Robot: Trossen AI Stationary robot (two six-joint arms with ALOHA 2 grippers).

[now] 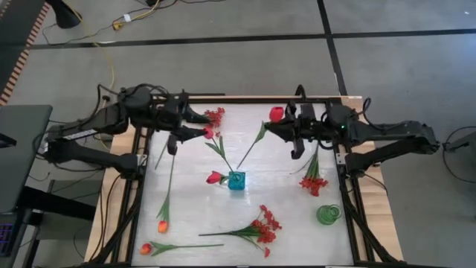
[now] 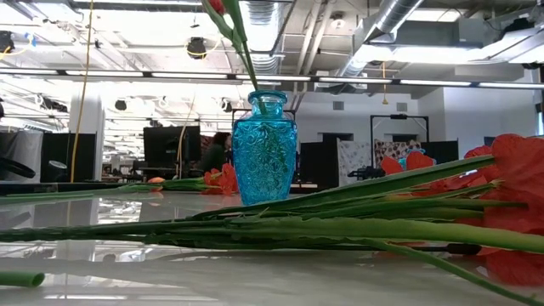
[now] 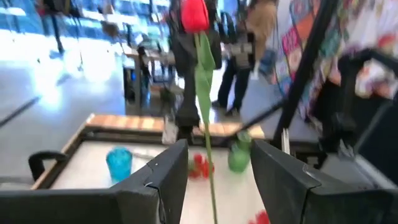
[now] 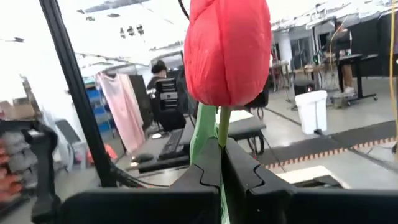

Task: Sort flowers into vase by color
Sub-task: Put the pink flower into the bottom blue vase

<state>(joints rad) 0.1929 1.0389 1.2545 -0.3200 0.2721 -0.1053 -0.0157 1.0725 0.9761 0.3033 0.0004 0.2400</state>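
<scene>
A blue glass vase point(image 1: 236, 180) stands mid-table and shows in the low view point(image 2: 265, 149). Two long green stems lean out of it. My right gripper point(image 1: 271, 127) is shut on another stem, just below its red rosebud point(image 1: 276, 113). My left gripper point(image 1: 202, 125) is open. Nothing stands between its fingers. A third red bud point(image 1: 215, 177) is up on a stem that leans out of the vase to the left. My right gripper pinches the rose's thin green stem point(image 4: 222, 134) between its two shut fingers point(image 4: 245, 177), right under the bud point(image 4: 227, 50). The fingers come level from the table's right side and lie across the stem. The bud stands upright above them, and the stem slants down toward the vase.
A green vase point(image 1: 328, 214) stands near the right edge. Two orange tulips point(image 1: 162, 223) point(image 1: 146, 248) lie at the near left. Red sprays point(image 1: 313, 183) lie at the near middle point(image 1: 264, 227), by the right arm and at the far edge point(image 1: 216, 115). People stand beyond the table.
</scene>
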